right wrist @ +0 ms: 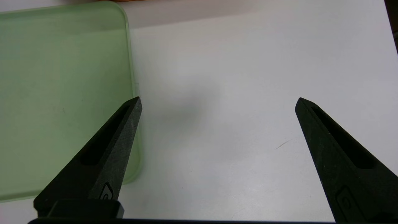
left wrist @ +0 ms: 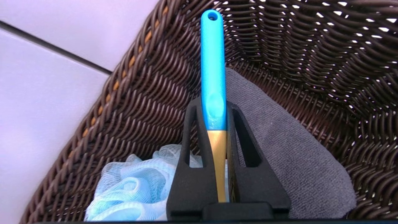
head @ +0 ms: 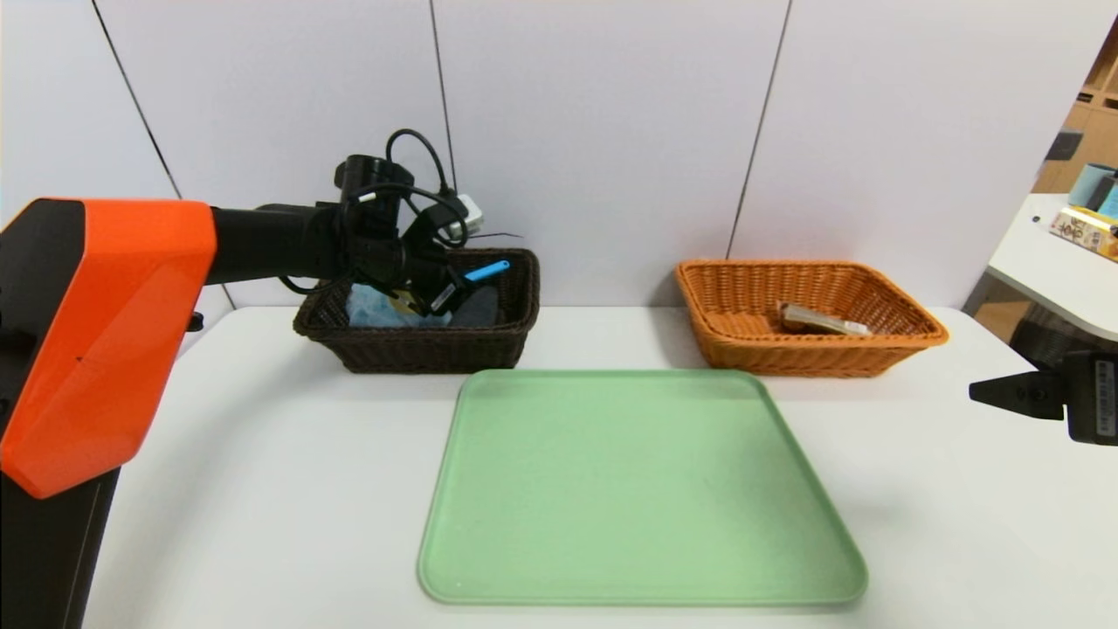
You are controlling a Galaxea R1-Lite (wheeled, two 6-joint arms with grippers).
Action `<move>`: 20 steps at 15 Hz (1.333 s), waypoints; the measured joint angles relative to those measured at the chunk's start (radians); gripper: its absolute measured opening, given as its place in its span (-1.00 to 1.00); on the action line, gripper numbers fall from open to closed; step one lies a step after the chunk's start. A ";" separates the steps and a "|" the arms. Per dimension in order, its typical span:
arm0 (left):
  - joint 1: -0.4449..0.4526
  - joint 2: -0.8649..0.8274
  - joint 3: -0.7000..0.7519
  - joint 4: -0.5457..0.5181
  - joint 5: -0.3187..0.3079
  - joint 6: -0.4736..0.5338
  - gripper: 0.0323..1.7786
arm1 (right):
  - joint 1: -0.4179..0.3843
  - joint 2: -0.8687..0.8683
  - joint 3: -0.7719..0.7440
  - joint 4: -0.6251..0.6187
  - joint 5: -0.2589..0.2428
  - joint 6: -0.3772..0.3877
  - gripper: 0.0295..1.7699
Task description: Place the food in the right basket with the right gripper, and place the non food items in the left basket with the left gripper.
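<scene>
Left gripper (head: 441, 293) over the left basket (head: 419, 349), clamped on the spoon (left wrist: 213, 77); right gripper (right wrist: 217, 102) parked, fingers wide apart.

Left to right: the orange-shelled arm reaches forward and dips inside the brown rim. The fingers pinch the spoon where blue handle meets yellow stem, handle pointing at the wicker wall; pouf (left wrist: 130, 186) and grey cloth (left wrist: 295, 155) lie just beneath. The green tray (head: 638, 489) sits mid-table. The food (head: 821, 321) lies in the right basket (head: 742, 349). The right gripper hovers over bare table just beside the tray's edge.

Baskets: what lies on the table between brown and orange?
Bare table between the brown basket and orange basket, per the head view; the green tray sits nearer.
</scene>
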 joint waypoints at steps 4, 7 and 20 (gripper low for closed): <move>-0.002 -0.003 -0.001 0.004 0.002 -0.028 -0.22 | 0.000 0.002 0.001 0.000 0.000 0.000 0.92; -0.009 -0.023 -0.001 0.008 0.002 -0.068 0.14 | 0.000 0.003 0.000 0.000 0.000 0.000 0.92; -0.022 -0.418 0.029 0.298 0.227 -0.528 0.77 | 0.016 -0.025 -0.010 -0.001 0.041 0.001 0.92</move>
